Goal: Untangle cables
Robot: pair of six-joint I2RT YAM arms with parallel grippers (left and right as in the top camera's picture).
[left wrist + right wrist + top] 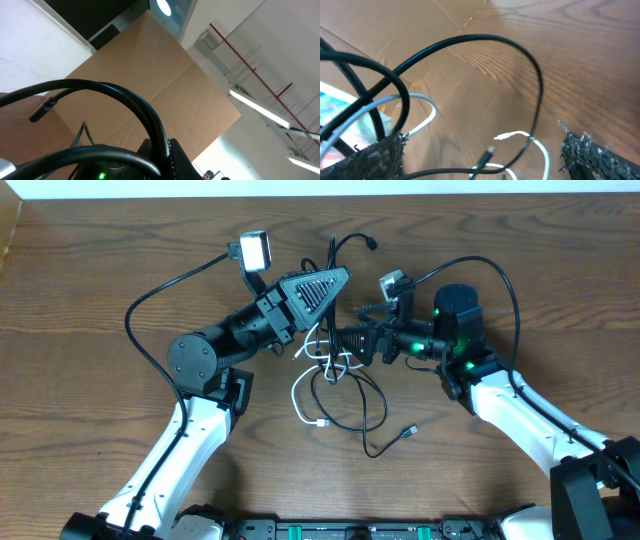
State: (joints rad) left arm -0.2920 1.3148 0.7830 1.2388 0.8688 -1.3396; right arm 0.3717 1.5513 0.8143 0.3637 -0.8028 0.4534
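The cables [335,375] are hanging in a loose knot from the left claw over the middle of the tabletop [100,270], right between the two arms. A white cord [297,395] is curling out toward the near left and ending in a small plug. Thin black cords [378,412] are looping toward the near side, one of them trailing off to a plug on the right, and another black strand is rising toward the far edge. The right claw [342,340] is hanging over the knot from the right with its fingers [592,155] spread wide. A black loop and the white cord are passing through the gap between them, and nothing is being pinched there. The left claw [325,285] is hovering at the far left of the knot, turned on its side, with its fingers pressed together. Its own camera is only looking up past the black cables held in its fingers. Both forearms are crowding the knot from either side. Bare wood is showing wide to the far left and far right, and the far edge is running just behind the rising strand.
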